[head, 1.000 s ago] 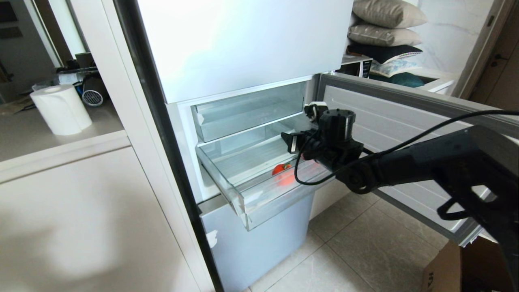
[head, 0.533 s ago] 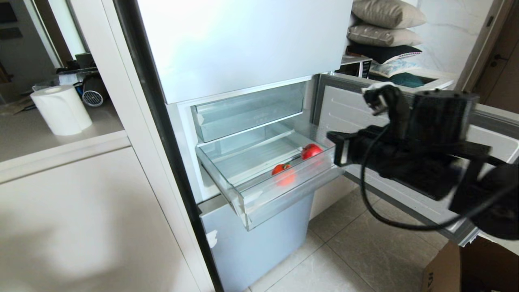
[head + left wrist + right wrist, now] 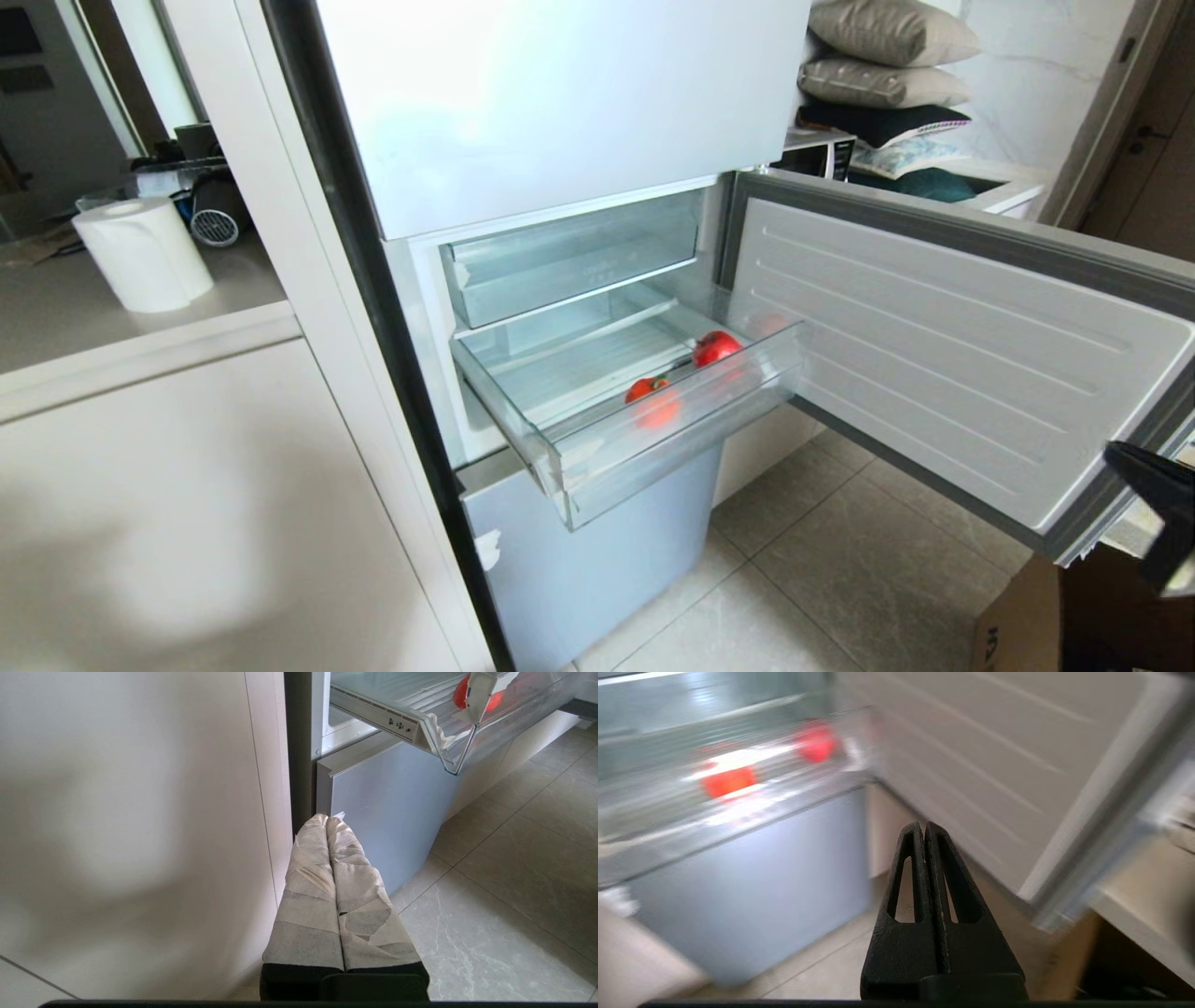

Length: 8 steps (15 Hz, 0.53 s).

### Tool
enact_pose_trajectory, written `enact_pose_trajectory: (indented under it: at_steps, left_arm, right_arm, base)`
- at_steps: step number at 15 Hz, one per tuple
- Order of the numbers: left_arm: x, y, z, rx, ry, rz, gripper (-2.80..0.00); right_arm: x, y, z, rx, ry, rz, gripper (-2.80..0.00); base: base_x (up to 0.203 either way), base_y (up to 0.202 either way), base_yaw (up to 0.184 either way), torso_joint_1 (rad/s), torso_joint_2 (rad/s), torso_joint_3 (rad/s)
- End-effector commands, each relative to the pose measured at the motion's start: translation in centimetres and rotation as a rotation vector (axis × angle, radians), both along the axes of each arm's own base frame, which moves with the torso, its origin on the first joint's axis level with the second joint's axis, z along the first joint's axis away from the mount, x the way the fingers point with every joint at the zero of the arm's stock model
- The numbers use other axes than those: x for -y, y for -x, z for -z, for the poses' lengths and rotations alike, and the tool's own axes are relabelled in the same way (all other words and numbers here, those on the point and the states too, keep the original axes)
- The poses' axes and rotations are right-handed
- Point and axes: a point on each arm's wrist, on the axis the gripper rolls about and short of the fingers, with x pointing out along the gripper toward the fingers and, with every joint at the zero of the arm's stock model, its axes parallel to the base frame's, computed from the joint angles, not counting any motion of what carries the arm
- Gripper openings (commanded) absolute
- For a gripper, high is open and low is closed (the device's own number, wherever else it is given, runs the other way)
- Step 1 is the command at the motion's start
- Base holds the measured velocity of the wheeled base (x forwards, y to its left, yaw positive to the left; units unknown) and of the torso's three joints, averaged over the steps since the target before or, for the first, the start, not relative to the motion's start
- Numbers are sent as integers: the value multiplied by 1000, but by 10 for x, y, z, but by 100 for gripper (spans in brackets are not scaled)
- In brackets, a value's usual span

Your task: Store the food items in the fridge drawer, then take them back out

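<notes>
Two doors frame the scene: the closed white upper fridge door [image 3: 560, 93] and, below it, the lower fridge door [image 3: 952, 355] swung wide open to the right, its ribbed inner panel standing upright. Between them the fridge drawer [image 3: 653, 448] of clear plastic stands pulled out over the grey-blue freezer front [image 3: 579, 560], with a scrap of white tape at its front left corner. Above and behind it sits a second clear drawer [image 3: 569, 261], pushed in. On the counter to the left stands a paper towel roll [image 3: 142, 252]. Inside the open drawer lie both fruits, slightly apart: the glossy red fruit [image 3: 716, 348] near the right wall, the orange-red fruit [image 3: 650, 390] closer to the front. The right gripper [image 3: 924, 828] hangs outside the drawer near the open door's lower edge, its black fingers pressed together and holding nothing. The left gripper [image 3: 327, 820], tape-wrapped, is likewise pressed together, low beside the white cabinet panel [image 3: 140, 812].
</notes>
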Motion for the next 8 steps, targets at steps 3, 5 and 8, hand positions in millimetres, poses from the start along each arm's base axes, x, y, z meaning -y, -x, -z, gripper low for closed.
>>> enact_pose_trajectory:
  at_steps: [3, 5, 8]
  left_arm:
    - [0, 0, 0, -1, 0, 0, -280]
    - [0, 0, 0, -2, 0, 0, -280]
    - [0, 0, 0, 0, 0, 0, -280]
  right_arm:
    - [33, 87, 51, 119, 36, 190, -280]
    - [33, 101, 84, 1, 98, 186, -280]
    - [28, 119, 108, 6, 102, -8, -280]
  base:
    - [0, 0, 0, 0, 0, 0]
    - [0, 0, 0, 0, 0, 0]
    - [0, 0, 0, 0, 0, 0]
